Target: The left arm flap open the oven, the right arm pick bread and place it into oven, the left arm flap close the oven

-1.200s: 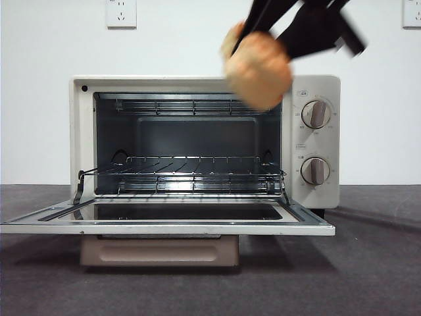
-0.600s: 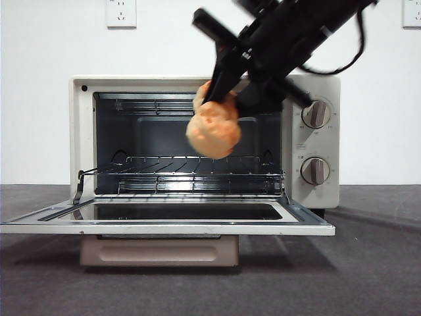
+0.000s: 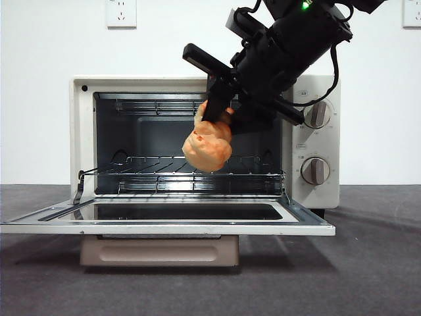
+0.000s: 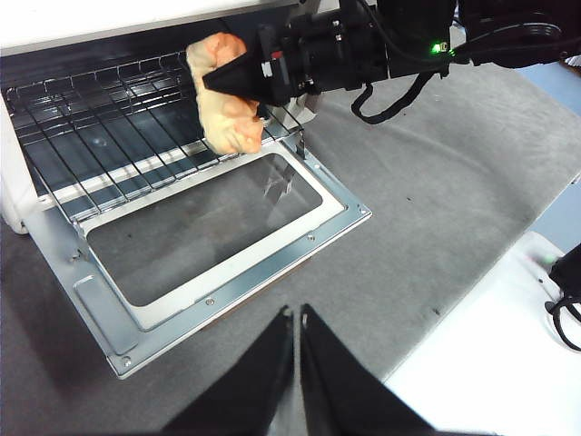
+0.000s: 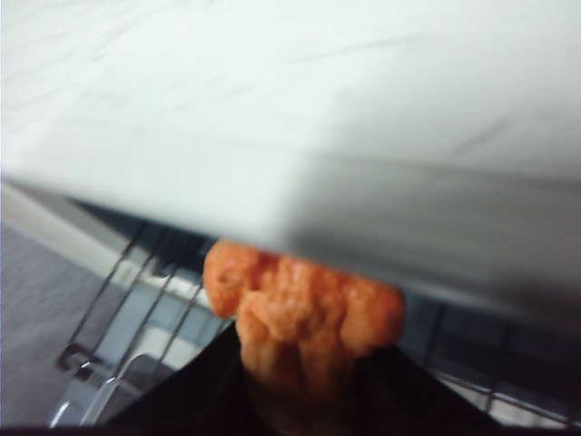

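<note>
**Bread at the oven mouth, rack waiting below**

Plain white wall and dark grey felt-like tabletop (image 3: 368, 276) frame the scene. At the centre of the front view the bread (image 3: 208, 146) hangs in the air before the open cavity, above the wire rack (image 3: 177, 172) and not touching it. The right gripper (image 3: 219, 113) reaches down from the upper right of the frame, its jaws pinched on the bun's upper part; the right wrist view, blurred, shows the bun wedged between them under the pale top edge of the oven (image 3: 82, 138).

To do this step well, I'd judge the arm should carry the bread deeper past the door hinge, lower it until it sits on the rack, and only then let go, so it can't roll onto the lowered door (image 3: 164, 220). Withdrawing along the same slanting line should keep clear of the oven's upper edge.

Low in the left wrist view, the left gripper (image 4: 295, 320) waits over the tabletop, its jaws closed together on nothing.

No brand name is readable; tiny markings by the two knobs (image 3: 316, 113) are too small to make out. Wall sockets (image 3: 121, 12) sit along the top edge.
</note>
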Action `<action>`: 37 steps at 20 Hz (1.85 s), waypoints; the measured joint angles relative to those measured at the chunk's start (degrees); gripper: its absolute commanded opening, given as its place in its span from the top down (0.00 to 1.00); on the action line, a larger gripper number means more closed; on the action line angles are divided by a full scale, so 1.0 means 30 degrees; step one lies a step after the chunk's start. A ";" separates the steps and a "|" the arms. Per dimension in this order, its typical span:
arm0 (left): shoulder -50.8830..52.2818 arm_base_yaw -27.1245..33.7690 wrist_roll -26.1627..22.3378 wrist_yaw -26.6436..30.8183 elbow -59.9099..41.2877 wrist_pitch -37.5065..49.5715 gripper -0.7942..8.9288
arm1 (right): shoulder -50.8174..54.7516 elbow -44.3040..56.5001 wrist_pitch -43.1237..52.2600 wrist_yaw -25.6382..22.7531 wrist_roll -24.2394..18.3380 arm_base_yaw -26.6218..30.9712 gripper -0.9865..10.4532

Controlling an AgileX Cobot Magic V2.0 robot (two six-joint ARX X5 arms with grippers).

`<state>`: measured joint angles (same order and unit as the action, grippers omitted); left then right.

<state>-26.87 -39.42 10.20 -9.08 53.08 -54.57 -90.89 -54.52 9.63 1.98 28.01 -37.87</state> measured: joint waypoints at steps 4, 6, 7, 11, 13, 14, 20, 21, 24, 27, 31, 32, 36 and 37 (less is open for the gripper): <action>0.0000 0.0000 0.0022 -0.0007 0.0000 -0.0102 0.90 | 0.0000 0.0000 0.0022 -0.1071 0.0109 0.0000 0.82; 0.0000 0.0000 0.0029 0.0000 0.0000 -0.0109 0.90 | 0.0000 0.0000 0.0022 -0.1173 0.0117 0.0000 0.82; 0.0000 0.0000 0.0029 0.0000 0.0000 -0.0102 0.90 | 0.0000 0.0000 0.0022 -0.1188 0.0117 0.0000 0.82; 0.0000 0.0000 0.0044 -0.0007 0.0000 -0.0102 0.90 | 0.0000 0.0000 0.0022 -0.1202 0.0117 0.0000 0.76; 0.0000 0.0000 0.0080 -0.0007 0.0000 -0.0102 0.90 | -0.0007 0.0000 0.0022 -0.1209 0.0117 -0.0007 0.63; 0.0000 0.0000 0.0095 -0.0007 0.0000 -0.0109 0.90 | -0.0007 0.0000 0.0022 -0.1268 0.0117 -0.0007 0.58; 0.0000 -0.0007 0.0095 -0.0007 0.0000 -0.0109 0.90 | 0.0000 0.0000 0.0022 -0.1581 0.0124 -0.0109 0.53; 0.0000 -0.0007 0.0095 0.0000 0.0000 -0.0109 0.90 | 0.0000 0.0000 0.0015 -0.1545 0.0124 -0.0109 0.53; 0.0000 -0.0007 0.0095 0.0000 0.0000 -0.0102 0.90 | 0.0189 0.0000 -0.0182 -0.1486 0.0124 -0.0124 0.53; 0.0000 -0.0015 0.0095 0.0000 0.0000 -0.0102 0.90 | 0.0714 0.0000 -0.0896 -0.0991 0.0160 -0.0124 0.53; 0.0000 -0.0015 0.0087 0.0641 0.0000 -0.0102 0.90 | 0.1909 0.0000 -0.2951 -0.0036 0.0379 -0.0240 0.53; 0.0000 -0.0007 0.0095 0.0991 0.0000 -0.0102 0.90 | 0.2193 0.0000 -0.3519 0.0036 0.0408 -0.0306 0.53; -0.0015 -0.0015 -0.0080 0.2470 0.0000 -0.0095 0.90 | 0.3891 0.0000 -0.6142 0.0714 0.0364 -0.1129 0.53; -0.0051 -0.0015 -0.0240 0.2769 0.0000 -0.0095 0.90 | 0.4488 0.0000 -0.6783 0.0954 0.0240 -0.1319 0.53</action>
<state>-27.03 -39.46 9.48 -0.78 53.08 -54.85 -77.43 -54.52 -10.72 4.84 28.73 -41.82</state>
